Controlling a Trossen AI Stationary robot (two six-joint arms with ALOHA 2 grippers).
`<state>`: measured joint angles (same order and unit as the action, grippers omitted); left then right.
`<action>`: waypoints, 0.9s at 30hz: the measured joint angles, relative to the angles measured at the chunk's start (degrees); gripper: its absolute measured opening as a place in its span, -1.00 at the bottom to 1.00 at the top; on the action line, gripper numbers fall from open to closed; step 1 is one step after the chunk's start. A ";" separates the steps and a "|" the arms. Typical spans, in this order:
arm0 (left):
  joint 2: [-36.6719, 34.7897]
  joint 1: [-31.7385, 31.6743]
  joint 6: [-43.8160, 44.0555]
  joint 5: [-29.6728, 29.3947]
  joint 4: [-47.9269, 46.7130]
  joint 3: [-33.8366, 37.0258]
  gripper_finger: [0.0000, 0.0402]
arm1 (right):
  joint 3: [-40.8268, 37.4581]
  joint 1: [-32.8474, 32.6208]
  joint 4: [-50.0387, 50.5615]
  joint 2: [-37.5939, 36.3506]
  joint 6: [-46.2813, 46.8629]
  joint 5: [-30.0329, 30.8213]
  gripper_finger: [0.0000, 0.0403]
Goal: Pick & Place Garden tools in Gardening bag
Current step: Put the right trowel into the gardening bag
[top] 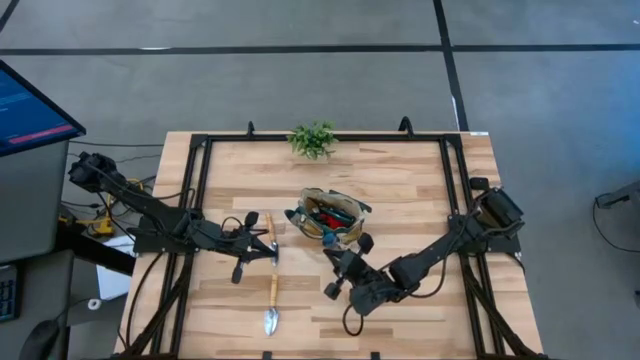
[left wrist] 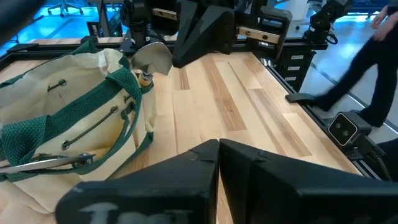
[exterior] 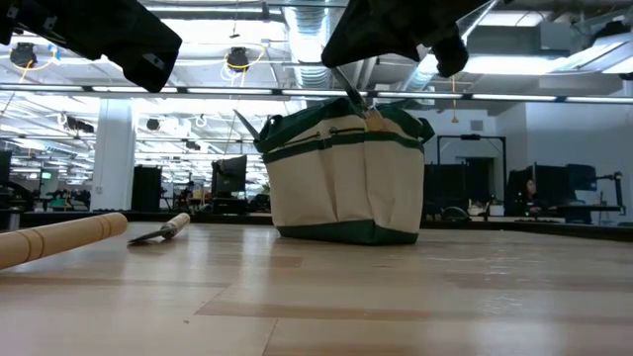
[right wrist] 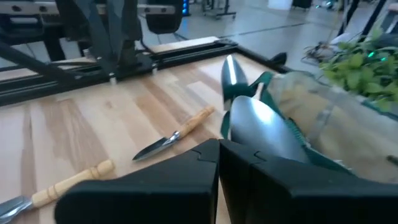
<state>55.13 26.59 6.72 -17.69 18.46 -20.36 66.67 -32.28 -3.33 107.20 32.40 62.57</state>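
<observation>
The tan gardening bag point(top: 330, 215) with green trim stands upright on the table's middle, with red and dark tools in its mouth. A silver trowel blade point(right wrist: 258, 124) sticks up out of the bag point(left wrist: 62, 118). My right gripper point(top: 335, 260) is shut, just on the near side of the bag and close behind that blade. Two garden tools lie flat on the table left of the bag: a short wooden-handled one point(top: 268, 228) and a longer one point(top: 271, 298) with a silver scoop. My left gripper point(top: 275, 247) hangs shut above them, holding nothing. My right gripper point(right wrist: 219, 146) has its shut fingertips right by the silver trowel blade point(right wrist: 249, 134) that stands up from the bag. The fingers come nearly level from the table's near right. I cannot tell whether they touch the blade.
A leafy green plant point(top: 312, 140) stands at the far edge behind the bag. Black frame rails point(top: 200, 180) run along the table's sides. A monitor point(top: 30, 110) is off the left side. A person point(left wrist: 373, 50) is in the room beyond. Bare wood point(top: 420, 180) lies right of the bag.
</observation>
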 joint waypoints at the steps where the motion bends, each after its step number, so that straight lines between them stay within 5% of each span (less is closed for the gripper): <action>1: 0.00 0.01 0.00 0.02 0.00 0.00 -0.99 | 0.00 -0.17 0.08 0.00 0.00 0.69 -1.00; 15: 0.00 0.00 0.00 0.01 0.00 0.00 -0.99 | 0.10 -0.91 4.45 -0.04 1.82 7.16 -1.00; 27: 0.00 0.00 0.00 0.01 0.00 0.00 -0.99 | 8.96 -2.61 37.88 -0.09 20.39 7.98 -1.00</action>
<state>55.13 26.59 6.72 -17.68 18.46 -20.36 75.64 -34.89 34.55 107.11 52.80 70.55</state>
